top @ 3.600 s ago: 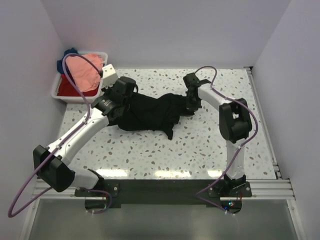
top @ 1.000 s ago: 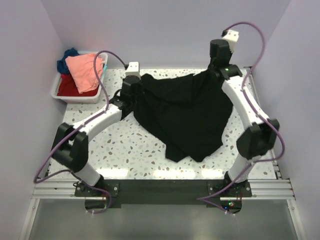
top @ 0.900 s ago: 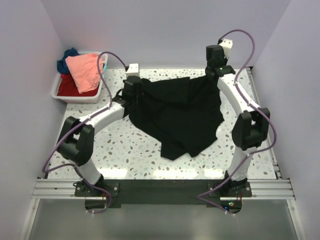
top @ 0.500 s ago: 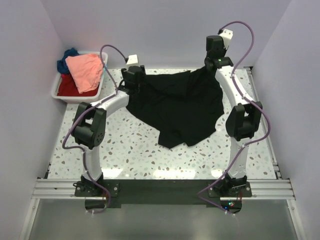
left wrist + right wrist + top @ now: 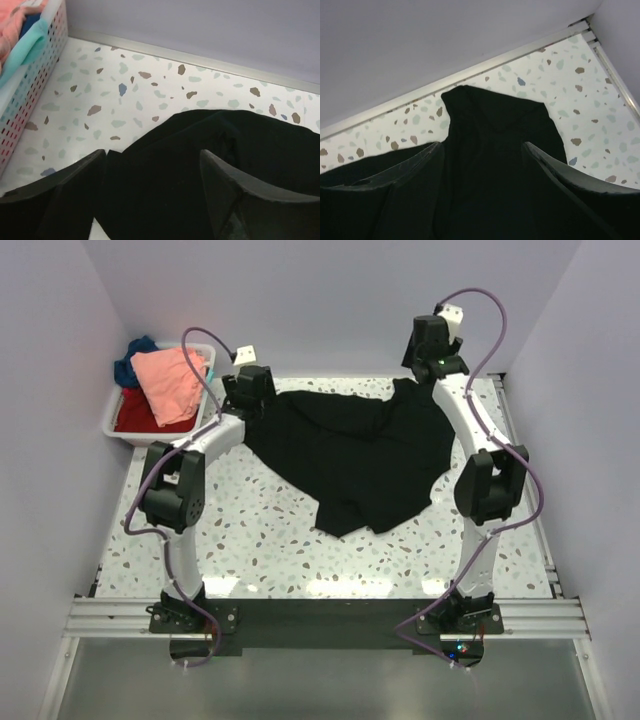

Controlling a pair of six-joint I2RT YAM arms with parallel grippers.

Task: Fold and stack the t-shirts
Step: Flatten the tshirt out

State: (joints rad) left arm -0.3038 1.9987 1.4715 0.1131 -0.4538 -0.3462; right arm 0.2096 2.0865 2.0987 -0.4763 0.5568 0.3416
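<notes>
The black t-shirt (image 5: 350, 450) lies spread and rumpled across the far half of the speckled table (image 5: 260, 550). My left gripper (image 5: 245, 405) stands open over its far left corner; in the left wrist view the black cloth (image 5: 200, 150) lies under the wide-apart fingers (image 5: 75, 185). My right gripper (image 5: 424, 368) is open over the far right corner, where a point of cloth (image 5: 495, 125) reaches toward the back wall. A salmon-pink shirt (image 5: 165, 380), a red one (image 5: 135, 415) and a dark blue one (image 5: 135, 348) sit in the white bin (image 5: 112, 420).
The bin's perforated wall (image 5: 35, 85) is close on the left of the left gripper. The back wall runs just behind both grippers. A metal rail (image 5: 525, 470) borders the table's right side. Side walls close in left and right.
Both grippers have opened and let go of the black shirt's far edge. The cloth has dropped flat onto the table. Both arms have reached further toward the back wall.
</notes>
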